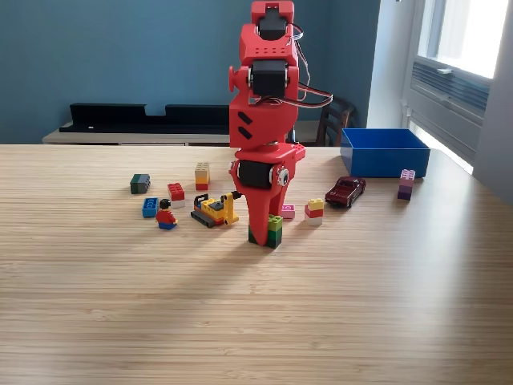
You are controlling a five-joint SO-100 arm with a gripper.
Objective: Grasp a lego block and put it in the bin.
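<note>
1. Wooden table [256, 321]: carries all items listed below, ordered from the exterior view's left to its right.
2. Dark green block [140, 184]: farthest left, lying flat.
3. Blue block [150, 207]: just in front of the dark green block.
4. Toy figure [166, 215]: red torso, black hair, upright beside the blue block.
5. Red block [176, 192]: behind the figure.
6. Tan-and-red stack [202, 176]: upright, farther back.
7. Yellow toy vehicle [215, 210]: near the arm, on its left.
8. Red arm [264, 112]: vertical, pointing straight down at table centre.
9. Gripper [263, 228]: tip at table level, in contact with the green stacked block [275, 231]. Jaw opening and grip on the block cannot be determined from this view.
10. Pink block [288, 212]: just behind the green block.
11. Yellow-red-white stack [314, 212]: right of the pink block.
12. Dark red toy car [345, 191]: farther right.
13. Bin [385, 152]: blue, open-topped, at the rear right, well apart from the gripper.
14. Purple-and-pink stack [406, 184]: just in front of the bin's right corner.
</note>
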